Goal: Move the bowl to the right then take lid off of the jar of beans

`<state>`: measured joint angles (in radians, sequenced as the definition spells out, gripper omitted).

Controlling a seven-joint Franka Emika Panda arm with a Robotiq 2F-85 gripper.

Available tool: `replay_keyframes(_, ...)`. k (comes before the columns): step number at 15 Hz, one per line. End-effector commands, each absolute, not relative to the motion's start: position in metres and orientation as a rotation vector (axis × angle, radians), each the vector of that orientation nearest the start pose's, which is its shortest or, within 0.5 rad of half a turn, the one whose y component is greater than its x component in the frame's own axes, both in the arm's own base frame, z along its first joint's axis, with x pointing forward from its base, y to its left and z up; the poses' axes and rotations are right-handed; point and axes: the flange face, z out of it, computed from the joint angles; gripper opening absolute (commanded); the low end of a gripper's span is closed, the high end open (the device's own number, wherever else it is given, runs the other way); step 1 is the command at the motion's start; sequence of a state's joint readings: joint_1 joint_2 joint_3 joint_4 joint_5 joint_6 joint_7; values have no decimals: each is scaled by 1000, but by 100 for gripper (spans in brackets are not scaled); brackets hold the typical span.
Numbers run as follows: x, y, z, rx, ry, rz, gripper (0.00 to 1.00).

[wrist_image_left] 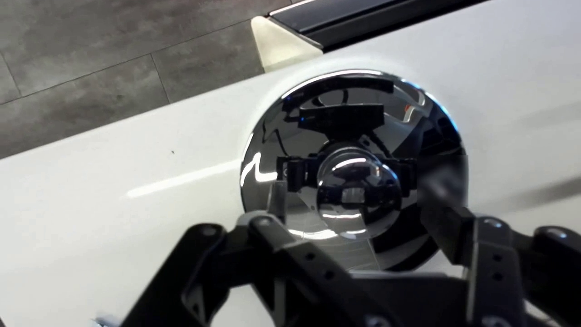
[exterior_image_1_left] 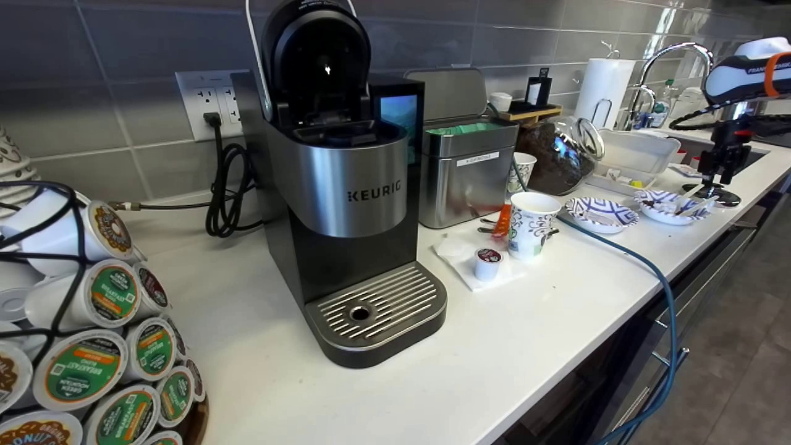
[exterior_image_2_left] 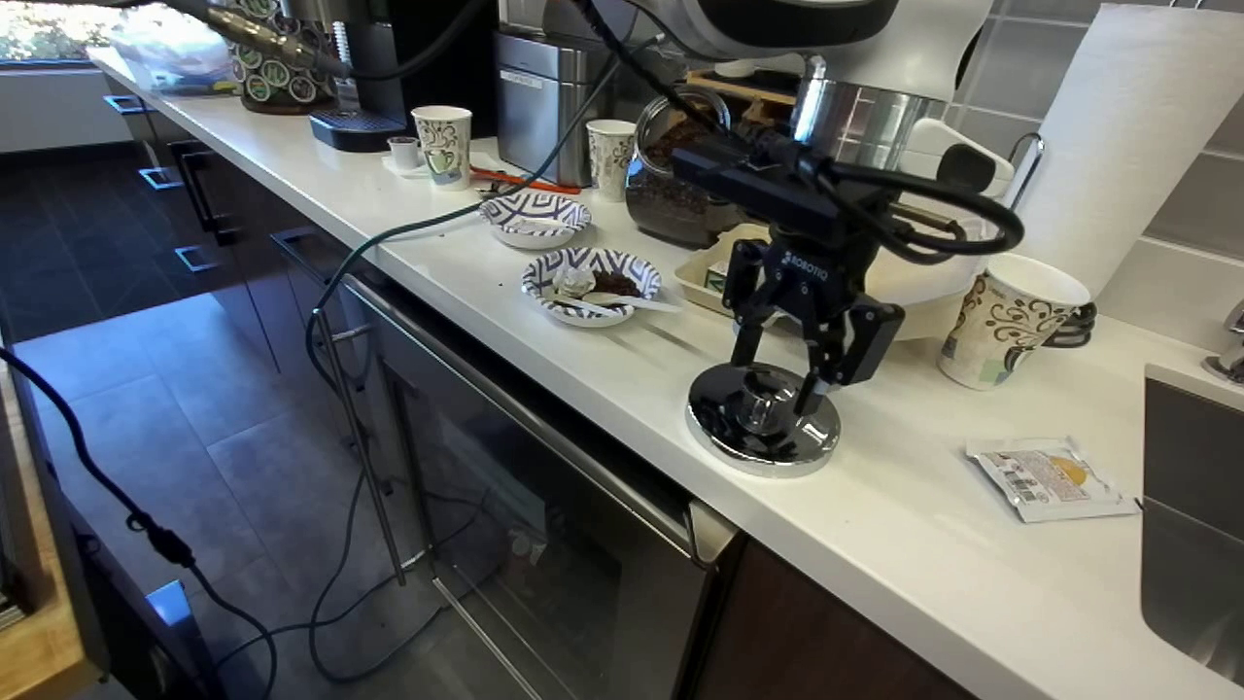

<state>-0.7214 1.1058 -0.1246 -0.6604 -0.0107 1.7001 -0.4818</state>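
A chrome lid (exterior_image_2_left: 729,433) with a round knob lies flat on the counter near its front edge. It fills the middle of the wrist view (wrist_image_left: 363,250) and also shows in an exterior view (exterior_image_1_left: 729,196). My gripper (exterior_image_2_left: 775,381) is open above the lid. In the wrist view the fingers (wrist_image_left: 356,190) stand on either side of the knob with gaps; the right fingertip is blurred. The glass jar of dark beans (exterior_image_1_left: 550,157) lies tilted by the wall, its mouth uncovered; it shows only in the exterior views. Two blue-and-white patterned bowls (exterior_image_2_left: 536,222) (exterior_image_2_left: 583,309) sit nearby.
A food tray (exterior_image_2_left: 705,282), paper cup (exterior_image_2_left: 1011,321) and paper towel roll (exterior_image_2_left: 1127,146) stand behind the gripper. A packet (exterior_image_2_left: 1050,476) lies by the sink (exterior_image_2_left: 1191,486). A blue cable (exterior_image_1_left: 642,256) crosses the counter. The coffee maker (exterior_image_1_left: 352,185) stands farther along.
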Motion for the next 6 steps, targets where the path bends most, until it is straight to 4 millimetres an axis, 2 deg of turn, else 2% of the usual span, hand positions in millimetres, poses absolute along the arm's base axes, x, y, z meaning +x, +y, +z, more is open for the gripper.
replay_keyframes(1,561,-563,331,-3202,414,149,100)
replay_keyframes(4,552,-566,377,-3220,246,98,100)
replay_keyframes(5,561,-564,352,-3227,346,110,100)
replay_keyframes(6,559,-565,367,-3238,310,92,100)
